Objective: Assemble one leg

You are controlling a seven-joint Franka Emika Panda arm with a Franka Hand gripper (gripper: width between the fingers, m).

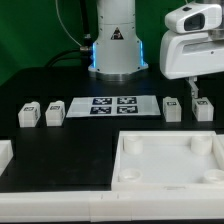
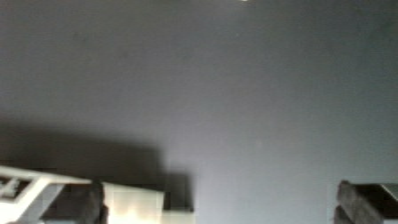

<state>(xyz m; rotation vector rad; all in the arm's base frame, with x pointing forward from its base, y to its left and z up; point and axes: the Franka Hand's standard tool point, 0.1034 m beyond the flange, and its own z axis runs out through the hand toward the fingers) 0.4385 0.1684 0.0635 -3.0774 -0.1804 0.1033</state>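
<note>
Claw (image 1: 193, 90) hovered, jaws apart, empty, above the outer side of outermost leg (image 1: 203, 109), exterior view's right | risk: an off-centre descent could topple it | marker board (image 1: 112, 105), spare legs (image 1: 54, 113) well apart; tray (image 1: 165, 186) nearer camera; nothing blocked.

Four legs stand on the bench (image 1: 60, 150): the first leg (image 1: 28, 114) and second leg (image 1: 54, 113) toward the exterior view's left, the third leg (image 1: 172, 108) and fourth leg (image 1: 203, 109) toward its right. There is one marker board (image 1: 110, 105) bearing four tags, one large white tray (image 1: 160, 138), one cut-off white part (image 1: 4, 155) and one gripper (image 1: 196, 95).
</note>
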